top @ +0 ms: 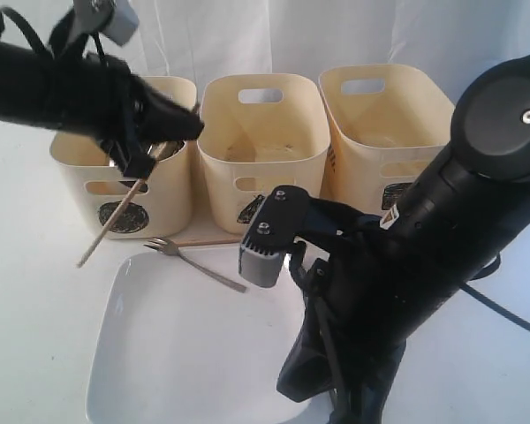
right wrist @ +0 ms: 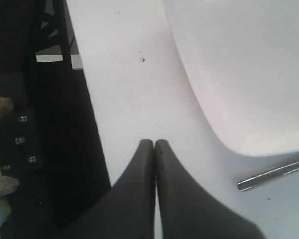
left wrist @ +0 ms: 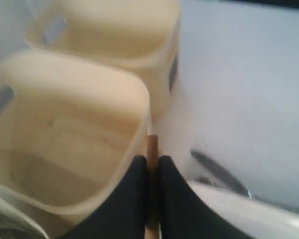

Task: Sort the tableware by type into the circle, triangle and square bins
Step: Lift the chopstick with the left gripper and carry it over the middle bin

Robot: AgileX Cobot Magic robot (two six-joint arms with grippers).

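Observation:
My left gripper [top: 140,166] [left wrist: 152,160] is shut on a thin wooden chopstick [top: 110,225] [left wrist: 152,144], which hangs slanted in front of the circle bin [top: 88,172]. To its right stand the middle bin [top: 263,132] [left wrist: 70,124], its mark half hidden, and the right bin [top: 380,115] [left wrist: 114,30], whose mark my right arm partly covers. A second chopstick [top: 203,241] lies on the table before the bins. A small fork [top: 194,261] [left wrist: 219,172] rests at the far edge of the large white square plate [top: 185,353] [right wrist: 249,74]. My right gripper [right wrist: 155,143] is shut and empty, low over the table beside the plate.
My right arm [top: 459,221] fills the right front of the exterior view and hides the table there. A steel handle end [right wrist: 271,175] lies near the right gripper. Something shiny [left wrist: 2,226] shows at the edge of the left wrist view.

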